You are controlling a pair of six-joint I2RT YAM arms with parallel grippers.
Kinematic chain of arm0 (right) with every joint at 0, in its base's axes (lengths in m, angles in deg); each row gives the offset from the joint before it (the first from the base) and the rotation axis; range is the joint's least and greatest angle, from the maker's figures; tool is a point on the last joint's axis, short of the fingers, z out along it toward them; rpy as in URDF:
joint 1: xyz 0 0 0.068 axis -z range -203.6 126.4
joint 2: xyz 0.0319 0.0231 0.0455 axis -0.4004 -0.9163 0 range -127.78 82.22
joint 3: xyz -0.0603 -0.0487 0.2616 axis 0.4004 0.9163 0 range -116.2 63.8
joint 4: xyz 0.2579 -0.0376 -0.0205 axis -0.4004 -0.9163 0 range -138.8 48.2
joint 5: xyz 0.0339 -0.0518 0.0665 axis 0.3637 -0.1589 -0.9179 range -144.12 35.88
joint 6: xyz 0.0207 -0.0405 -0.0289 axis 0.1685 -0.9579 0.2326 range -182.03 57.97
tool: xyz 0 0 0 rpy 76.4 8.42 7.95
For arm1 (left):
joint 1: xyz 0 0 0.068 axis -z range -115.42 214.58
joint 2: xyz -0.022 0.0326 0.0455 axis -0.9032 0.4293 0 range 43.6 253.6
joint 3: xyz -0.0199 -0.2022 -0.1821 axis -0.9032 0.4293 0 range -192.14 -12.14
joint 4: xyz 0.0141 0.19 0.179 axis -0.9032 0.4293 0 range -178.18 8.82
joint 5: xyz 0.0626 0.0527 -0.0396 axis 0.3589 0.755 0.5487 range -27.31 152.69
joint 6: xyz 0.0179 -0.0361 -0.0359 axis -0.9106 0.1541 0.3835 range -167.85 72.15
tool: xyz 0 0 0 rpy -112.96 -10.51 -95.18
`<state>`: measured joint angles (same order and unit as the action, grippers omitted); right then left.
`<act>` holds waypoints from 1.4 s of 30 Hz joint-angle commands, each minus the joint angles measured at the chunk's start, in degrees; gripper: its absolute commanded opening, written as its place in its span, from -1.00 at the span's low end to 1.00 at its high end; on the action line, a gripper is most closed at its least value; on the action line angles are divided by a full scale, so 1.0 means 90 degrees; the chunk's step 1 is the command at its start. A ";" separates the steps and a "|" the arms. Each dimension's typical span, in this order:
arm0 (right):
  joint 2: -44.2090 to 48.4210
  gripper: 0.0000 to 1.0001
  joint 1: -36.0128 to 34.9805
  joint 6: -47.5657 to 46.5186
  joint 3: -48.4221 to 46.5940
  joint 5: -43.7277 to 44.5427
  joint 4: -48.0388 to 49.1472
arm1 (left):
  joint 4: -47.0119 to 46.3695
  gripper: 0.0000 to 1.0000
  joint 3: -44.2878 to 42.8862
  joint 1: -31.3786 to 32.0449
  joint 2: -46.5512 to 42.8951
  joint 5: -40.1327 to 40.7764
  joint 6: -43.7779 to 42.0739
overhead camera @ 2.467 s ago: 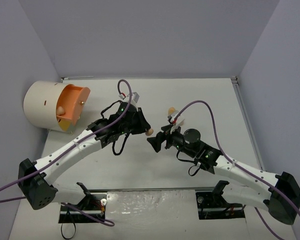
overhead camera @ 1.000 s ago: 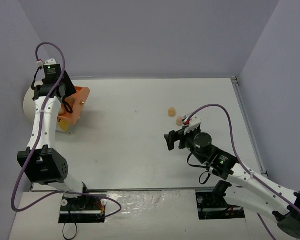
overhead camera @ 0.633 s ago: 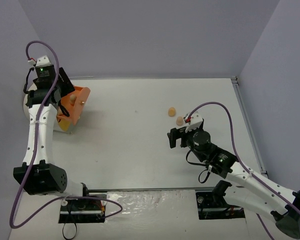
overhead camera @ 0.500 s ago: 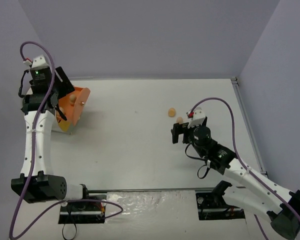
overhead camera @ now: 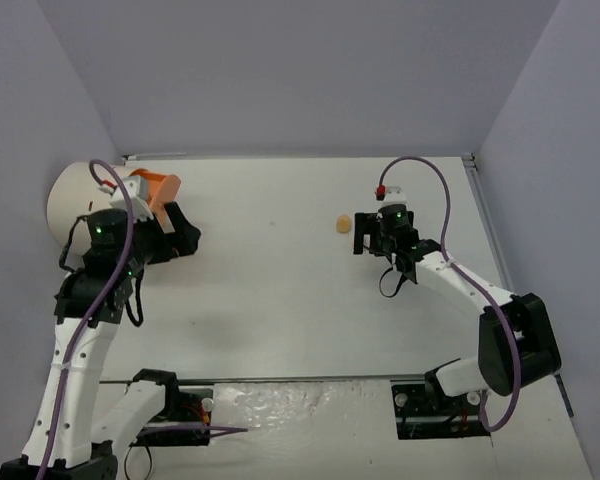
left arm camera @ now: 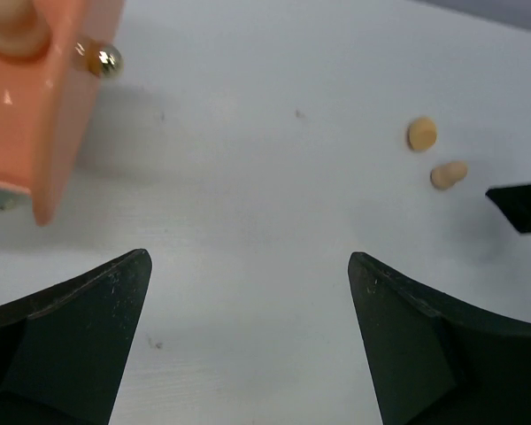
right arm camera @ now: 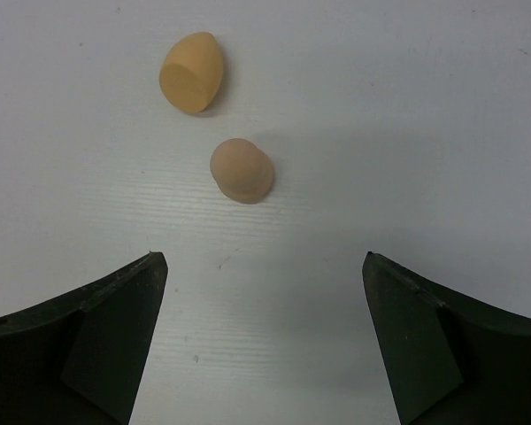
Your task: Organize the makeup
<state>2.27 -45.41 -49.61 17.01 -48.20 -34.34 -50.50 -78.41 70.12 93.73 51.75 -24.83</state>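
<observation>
Top cam: L gripper (overhead camera: 180,238) sits just beside the orange front (overhead camera: 156,190) of the big cream cylinder (overhead camera: 78,200), far-left side of the table (overhead camera: 280,310). On the L wrist cam I see both fingers (left arm camera: 71,336) spread wide w/ only bare tabletop btw them, so it's fully open and carrying nothing. The orange front fills the upper-left of that view, w/ a small gold knob (left arm camera: 107,60) on it. A pale rounded lump (left arm camera: 13,19) shows at the very top corner against the orange; can't tell what it is.

R gripper (overhead camera: 363,236) is out over the right-centre of the table, arm stretched fwd. R wrist cam: fingers (right arm camera: 88,336) wide apart, nothing gripped, jaws clear of both sponges. Two pieces of makeup lie on the table just ahead of it. A pinkish-peach sponge (right arm camera: 242,170) is the nearer one, roughly in line w/ the gap btw the fingers but beyond the tips. An orange-yellow sponge (right arm camera: 193,73) lies a bit further out and to the left in that view, on its side w/ its flat cut end showing. The two are close but not touching. Top cam shows the orange-yellow one just left of the R gripper; the pinkish one I can't pick out there, the gripper covers that spot. L wrist cam catches both far across the table, w/ a black tip of the R gripper near them.
</observation>
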 commanded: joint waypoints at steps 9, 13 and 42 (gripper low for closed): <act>-0.1932 0.17 0.0108 -0.0274 -0.1401 -0.0515 0.0691 | -0.0935 0.84 0.1550 0.0556 -0.0193 0.0057 -0.0152; -0.2225 0.04 0.0118 -0.0236 -0.1469 -0.0263 0.0722 | -0.0904 0.84 0.1570 0.0558 -0.0164 0.0058 -0.0148; 0.1079 -1.00 -0.1141 -0.0032 -0.0265 -0.4944 0.2296 | -0.2173 0.73 0.0571 0.2649 0.0856 -0.0529 0.0771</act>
<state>10.59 -55.26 -52.49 14.11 -82.68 -22.40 -63.05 -68.59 90.98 100.44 46.68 -19.49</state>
